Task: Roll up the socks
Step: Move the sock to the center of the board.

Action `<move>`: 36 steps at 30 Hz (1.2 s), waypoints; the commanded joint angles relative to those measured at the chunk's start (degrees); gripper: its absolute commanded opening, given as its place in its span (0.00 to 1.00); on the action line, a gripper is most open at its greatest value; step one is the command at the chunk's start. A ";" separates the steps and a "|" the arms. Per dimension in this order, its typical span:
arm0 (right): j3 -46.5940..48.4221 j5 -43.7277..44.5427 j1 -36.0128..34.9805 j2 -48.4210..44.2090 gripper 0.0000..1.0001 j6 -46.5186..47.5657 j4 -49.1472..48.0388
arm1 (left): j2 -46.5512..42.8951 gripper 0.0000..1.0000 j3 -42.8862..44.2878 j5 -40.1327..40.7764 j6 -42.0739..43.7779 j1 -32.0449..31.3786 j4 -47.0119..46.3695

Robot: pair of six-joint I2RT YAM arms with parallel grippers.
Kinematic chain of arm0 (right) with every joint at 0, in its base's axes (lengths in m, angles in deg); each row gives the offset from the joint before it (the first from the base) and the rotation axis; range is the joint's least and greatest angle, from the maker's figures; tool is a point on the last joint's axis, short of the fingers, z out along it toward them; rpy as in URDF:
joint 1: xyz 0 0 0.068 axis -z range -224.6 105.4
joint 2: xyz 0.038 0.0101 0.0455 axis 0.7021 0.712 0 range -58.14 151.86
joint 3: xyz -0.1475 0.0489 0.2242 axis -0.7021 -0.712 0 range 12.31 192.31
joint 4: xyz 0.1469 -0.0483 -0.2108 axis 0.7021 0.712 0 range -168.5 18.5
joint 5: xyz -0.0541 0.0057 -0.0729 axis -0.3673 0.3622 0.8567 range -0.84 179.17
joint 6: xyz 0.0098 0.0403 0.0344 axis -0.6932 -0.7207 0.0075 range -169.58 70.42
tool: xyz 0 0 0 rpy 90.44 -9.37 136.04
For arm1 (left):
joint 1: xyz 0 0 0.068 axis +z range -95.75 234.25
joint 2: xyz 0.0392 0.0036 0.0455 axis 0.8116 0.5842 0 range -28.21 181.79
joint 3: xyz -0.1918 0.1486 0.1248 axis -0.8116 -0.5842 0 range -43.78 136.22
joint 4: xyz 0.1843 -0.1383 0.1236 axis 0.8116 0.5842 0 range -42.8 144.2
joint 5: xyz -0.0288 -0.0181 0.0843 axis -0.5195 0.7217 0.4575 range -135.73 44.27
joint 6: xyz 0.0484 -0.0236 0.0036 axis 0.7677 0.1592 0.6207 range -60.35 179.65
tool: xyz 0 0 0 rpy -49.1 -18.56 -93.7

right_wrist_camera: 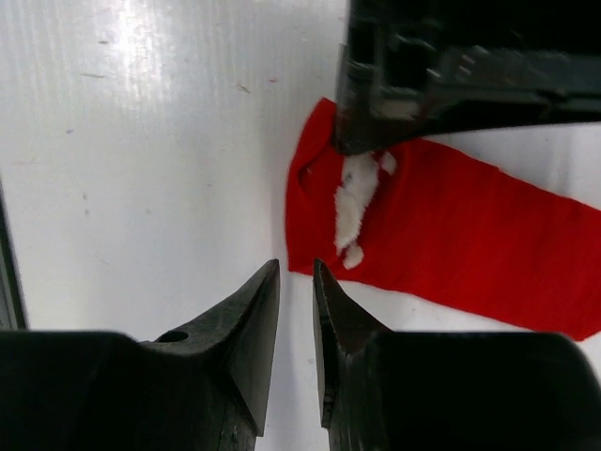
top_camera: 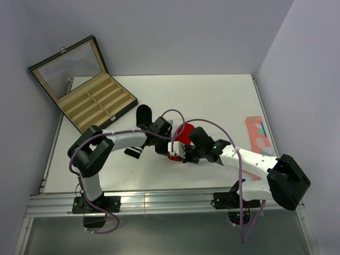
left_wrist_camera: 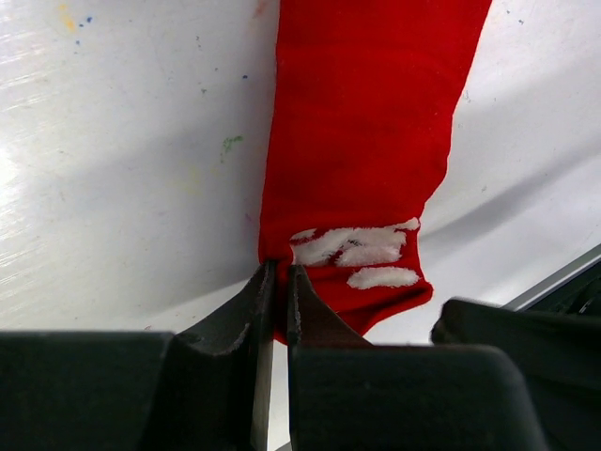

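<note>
Step in hand: starting the roll on the red sock (left_wrist_camera: 366, 141), getting hold of its patterned end. Left gripper (left_wrist_camera: 280, 270) has its jaws almost together, clamped on one corner of that end. The white pattern (left_wrist_camera: 362, 249) sits just right of the tips in the left wrist view, and the rest of the sock runs flat on the table (left_wrist_camera: 113, 141) straight ahead of the jaws. Right gripper (right_wrist_camera: 296, 268) has its jaws a narrow gap apart with nothing between them. Its tips are just short of the sock's other near corner, not touching as far as I can tell. Black sock (top_camera: 142, 114) lies apart, back behind the left jaws and partly under that arm, flat and unrolled.

Judgement: early, neither sock rolled yet. Next move likely calls for the right jaws to ease forward onto the free corner and close, so both corners lift level, then fold the end over and turn it along the sock. An uneven grip would skew the roll
</note>
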 commanded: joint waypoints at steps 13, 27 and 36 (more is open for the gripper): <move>-4.37 7.29 -7.77 1.00 0.27 0.50 -6.97 | 2.82 0.00 3.08 -1.44 -0.96 -0.83 -1.31; -5.60 10.02 -7.95 -2.34 0.28 1.91 -9.97 | 3.35 0.00 2.20 -1.79 -0.88 -1.45 -2.01; -5.87 10.99 -9.97 -2.96 0.29 2.44 -8.56 | 3.18 0.00 1.94 -1.79 -1.23 -1.53 -2.27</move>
